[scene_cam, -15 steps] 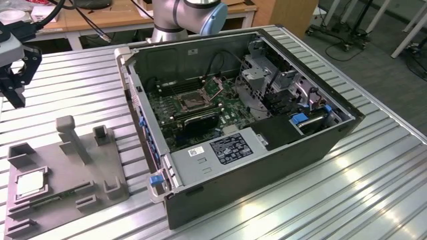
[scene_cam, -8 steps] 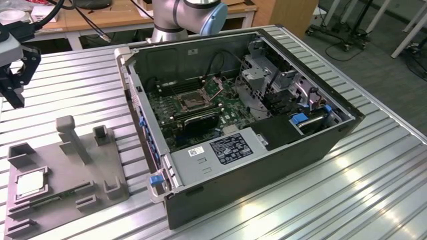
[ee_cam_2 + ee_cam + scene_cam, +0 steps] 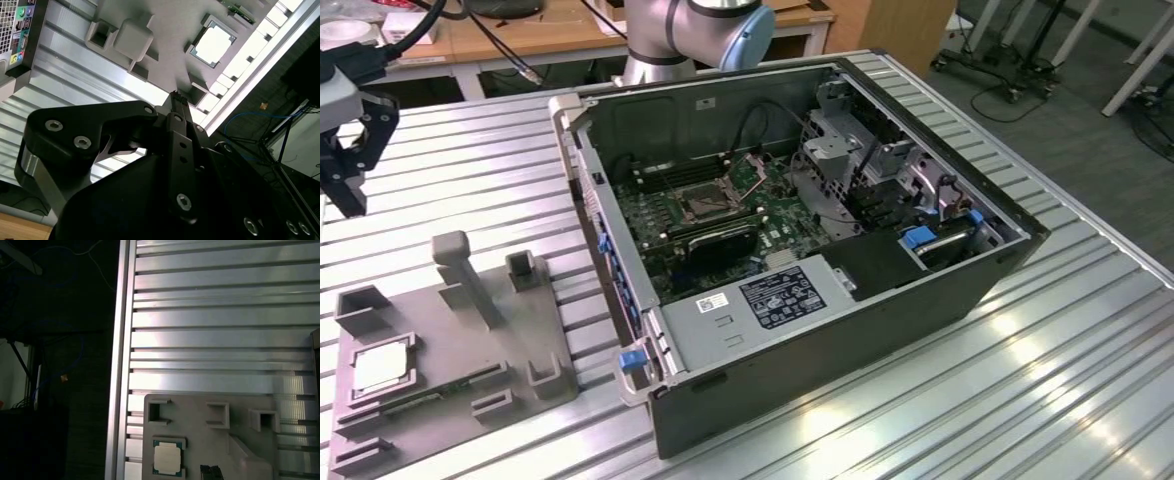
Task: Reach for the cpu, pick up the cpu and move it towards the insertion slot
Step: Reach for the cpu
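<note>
Here, the cpu (image 3: 380, 368) lies flat and face up in a square recess of the grey tray (image 3: 454, 350), its pale metal face turned upward. Being square, it has no long axis; its edges run parallel to the sides of the tray. In both wrist views the cpu (image 3: 166, 459) (image 3: 214, 46) shows as a bright square with a thin dark rim, set near one corner of the tray (image 3: 225, 450). A narrow green circuit strip (image 3: 434, 392) lies in the tray just beside the cpu, its length parallel to one cpu edge.

The tray rests on the ribbed metal table (image 3: 480, 170) at the exterior view's lower left. The gripper (image 3: 350, 185) hangs above the table at the exterior view's upper left, well apart from the cpu. In both wrist views its dark tip (image 3: 176, 96) (image 3: 211, 471) points toward the tray. How far the gripper stands open cannot be told; it has hold of nothing.

The insertion slot (image 3: 700, 203) sits on the green board inside the open computer case (image 3: 894, 300), to the exterior view's right of the tray and well apart from the cpu
</note>
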Robot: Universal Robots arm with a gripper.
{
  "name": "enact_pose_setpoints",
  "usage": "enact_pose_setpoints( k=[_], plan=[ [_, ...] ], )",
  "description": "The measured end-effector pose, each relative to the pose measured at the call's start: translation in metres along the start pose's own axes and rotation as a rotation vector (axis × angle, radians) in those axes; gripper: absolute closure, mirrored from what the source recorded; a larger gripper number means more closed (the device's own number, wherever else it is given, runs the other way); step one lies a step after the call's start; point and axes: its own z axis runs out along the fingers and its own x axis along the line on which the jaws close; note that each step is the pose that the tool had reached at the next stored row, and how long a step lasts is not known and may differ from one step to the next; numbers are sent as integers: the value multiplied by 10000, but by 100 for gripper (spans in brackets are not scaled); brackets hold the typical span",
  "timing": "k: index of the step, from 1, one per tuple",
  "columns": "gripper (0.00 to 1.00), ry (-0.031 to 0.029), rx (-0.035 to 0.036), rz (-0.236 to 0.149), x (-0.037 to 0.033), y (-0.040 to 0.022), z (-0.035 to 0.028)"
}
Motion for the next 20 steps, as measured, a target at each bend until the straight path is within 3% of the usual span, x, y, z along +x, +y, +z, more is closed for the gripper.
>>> enact_pose_setpoints(
  k=[20],
  plan=[
    [90, 1, 0, 0, 36, 0, 3]
  ],
)
